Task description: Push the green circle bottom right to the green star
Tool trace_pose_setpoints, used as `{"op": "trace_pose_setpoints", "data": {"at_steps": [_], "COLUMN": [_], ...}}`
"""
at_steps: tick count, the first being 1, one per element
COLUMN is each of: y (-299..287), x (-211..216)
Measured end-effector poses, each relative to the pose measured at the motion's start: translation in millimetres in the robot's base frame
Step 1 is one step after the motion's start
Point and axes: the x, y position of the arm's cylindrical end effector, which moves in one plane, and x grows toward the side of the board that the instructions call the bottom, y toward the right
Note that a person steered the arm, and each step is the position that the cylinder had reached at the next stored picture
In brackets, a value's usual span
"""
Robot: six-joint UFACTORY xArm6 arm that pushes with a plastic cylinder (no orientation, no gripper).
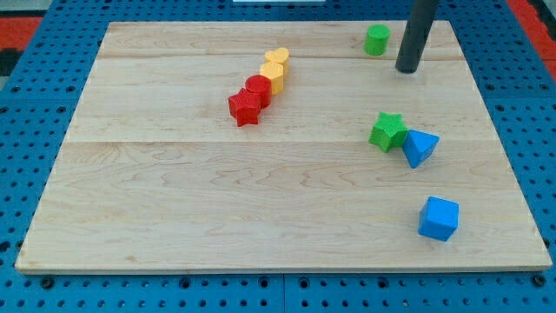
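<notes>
The green circle [376, 40] stands near the view's top edge of the wooden board, right of centre. The green star [387, 131] lies lower down at the view's right, touching a blue triangle [420, 148] on its right. My tip [407, 69] is the end of a dark rod coming down from the view's top. It sits just right of and slightly below the green circle, with a small gap between them, and well above the green star.
A red star [245, 108], a red circle [258, 89], a yellow block [273, 76] and a yellow heart [277, 59] form a diagonal chain at upper centre. A blue cube [438, 218] sits at lower right. The board's right edge [499, 130] is close.
</notes>
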Motion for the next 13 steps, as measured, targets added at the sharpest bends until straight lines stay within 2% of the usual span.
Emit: {"op": "trace_pose_setpoints", "data": {"at_steps": [2, 3, 4, 6, 8, 9, 10, 11, 12, 13], "y": [7, -26, -64, -43, -39, -39, -40, -29, -10, -10], "x": [-81, -93, -77, -17, -38, 4, 19, 4, 18, 59]}}
